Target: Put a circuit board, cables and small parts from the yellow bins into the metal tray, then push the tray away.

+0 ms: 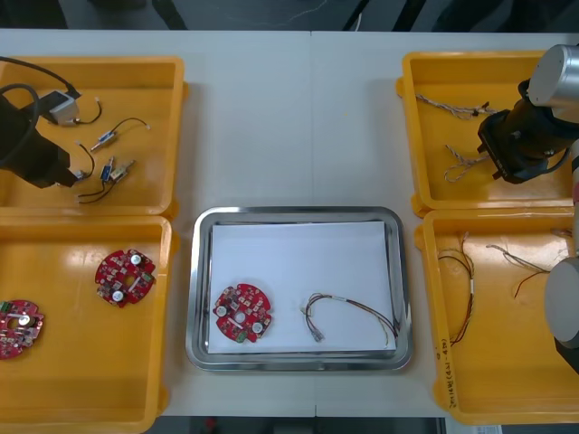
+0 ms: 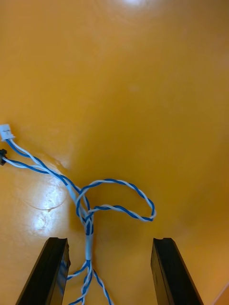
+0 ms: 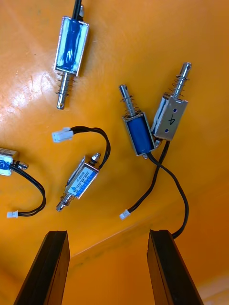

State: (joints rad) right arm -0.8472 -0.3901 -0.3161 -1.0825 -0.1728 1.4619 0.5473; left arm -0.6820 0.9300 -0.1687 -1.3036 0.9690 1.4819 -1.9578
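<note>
My left gripper hangs open over the far left yellow bin. Past its tips lie several small metal parts with thin black leads, and a pair of them lies side by side. My right gripper is open low in the far right yellow bin. A twisted blue and white cable loops just ahead of it, one strand running in between the fingers. In the metal tray lie a round red circuit board and a thin cable.
The near left bin holds two more red circuit boards. Red and yellow cables lie in the near right bin. Another twisted cable lies farther back in the far right bin.
</note>
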